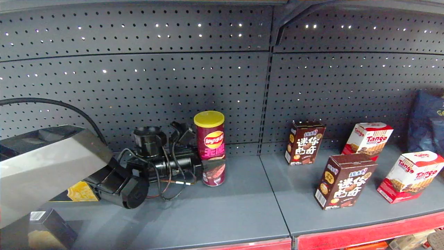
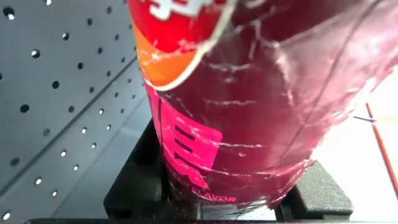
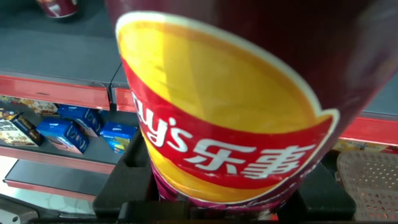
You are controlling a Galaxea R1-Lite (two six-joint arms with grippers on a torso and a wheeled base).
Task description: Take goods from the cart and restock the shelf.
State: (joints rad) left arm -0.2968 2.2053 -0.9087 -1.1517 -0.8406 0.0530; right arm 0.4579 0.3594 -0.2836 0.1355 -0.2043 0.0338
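Two chip cans are clenched. Nearest, the right gripper (image 3: 217, 208) grasps a red-and-yellow-labelled chip can (image 3: 224, 124) before the shelf (image 3: 56, 62). Farther in, the left gripper (image 1: 210, 170) clamps the yellow-lidded maroon can (image 1: 210, 139), upright on the shelf.

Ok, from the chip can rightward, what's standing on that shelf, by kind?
Chip can: 1
Brown boxes: 2
Red-and-white boxes: 2
Dark blue bag: 1, cut off at the picture's edge
Total: 6
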